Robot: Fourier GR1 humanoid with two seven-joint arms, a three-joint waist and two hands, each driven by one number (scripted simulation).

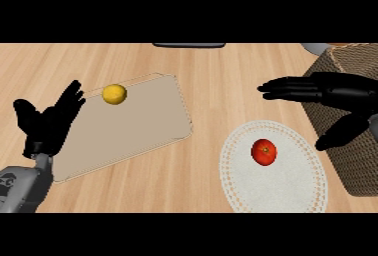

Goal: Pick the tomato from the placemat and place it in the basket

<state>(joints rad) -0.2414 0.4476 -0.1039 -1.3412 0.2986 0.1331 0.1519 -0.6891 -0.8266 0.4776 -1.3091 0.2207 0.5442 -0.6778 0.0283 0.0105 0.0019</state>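
Observation:
A red tomato (264, 152) lies near the middle of a round white placemat (295, 185) at the lower right of the counter. The wicker basket (354, 165) stands at the right edge, partly cut off by the view. My right hand (336, 92) hovers open above and to the right of the tomato, in front of the basket, fingers stretched toward the left and thumb pointing down. It is clear of the tomato. My left hand (46, 125) rests open at the left edge with its fingers up.
A beige rectangular mat (133, 130) lies left of centre, and a yellow lemon (114, 94) sits near its far corner. A dark object (189, 45) shows at the counter's far edge. Bare wood separates the two mats.

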